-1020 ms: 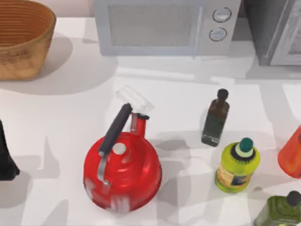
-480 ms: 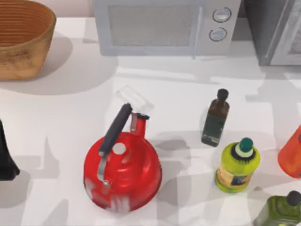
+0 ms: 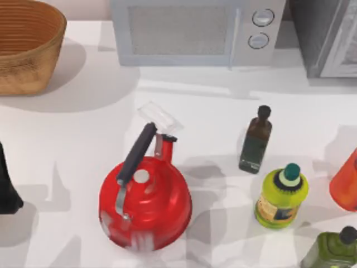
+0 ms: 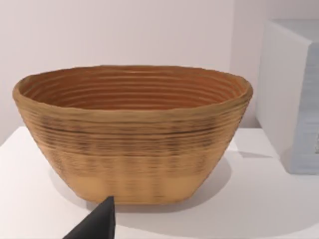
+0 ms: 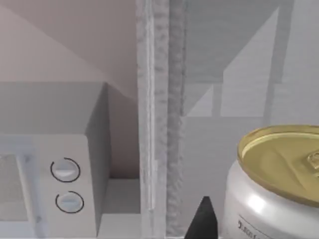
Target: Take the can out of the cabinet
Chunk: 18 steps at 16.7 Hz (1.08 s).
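**Metal can waits inside the cabinet, not yet taken**

Silver metal with a gold lid: the can stands upright inside the grey cabinet, just behind its front post, as the right wrist view shows it. On the top view the cabinet sits at about 2 o'clock, beside the microwave.

The right gripper shows one dark fingertip just beside the can's wall; whether its fingers are spread or closed I cannot tell. The left gripper is parked at about 9 o'clock, facing the basket, and its fingers also cannot be judged.

I judge the can to be light, stiff and smooth, so it may slip or dent. The best hold is probably across the round side wall, below the rim.
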Each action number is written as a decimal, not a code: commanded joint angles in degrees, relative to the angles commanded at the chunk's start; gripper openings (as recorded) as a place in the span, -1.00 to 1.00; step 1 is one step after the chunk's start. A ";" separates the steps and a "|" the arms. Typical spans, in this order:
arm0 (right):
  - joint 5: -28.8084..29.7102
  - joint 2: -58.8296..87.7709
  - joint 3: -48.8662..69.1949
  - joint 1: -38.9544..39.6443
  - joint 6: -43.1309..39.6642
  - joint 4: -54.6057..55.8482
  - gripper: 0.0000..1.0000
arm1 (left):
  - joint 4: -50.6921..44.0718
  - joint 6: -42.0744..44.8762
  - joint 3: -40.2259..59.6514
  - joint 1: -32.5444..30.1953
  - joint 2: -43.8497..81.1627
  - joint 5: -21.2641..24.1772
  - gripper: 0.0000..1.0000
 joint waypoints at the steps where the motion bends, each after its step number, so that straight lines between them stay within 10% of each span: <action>1: -1.01 -3.43 -5.25 -0.85 -0.04 2.01 -1.00 | 0.00 0.00 0.00 0.00 0.00 0.00 1.00; 9: -6.75 -23.03 -34.15 -5.96 -0.41 13.41 -1.00 | 0.00 0.00 0.00 0.00 0.00 0.00 1.00; 18: -8.62 -22.28 -35.54 -7.22 -0.44 15.41 -1.00 | 0.00 0.00 0.00 0.00 0.00 0.00 1.00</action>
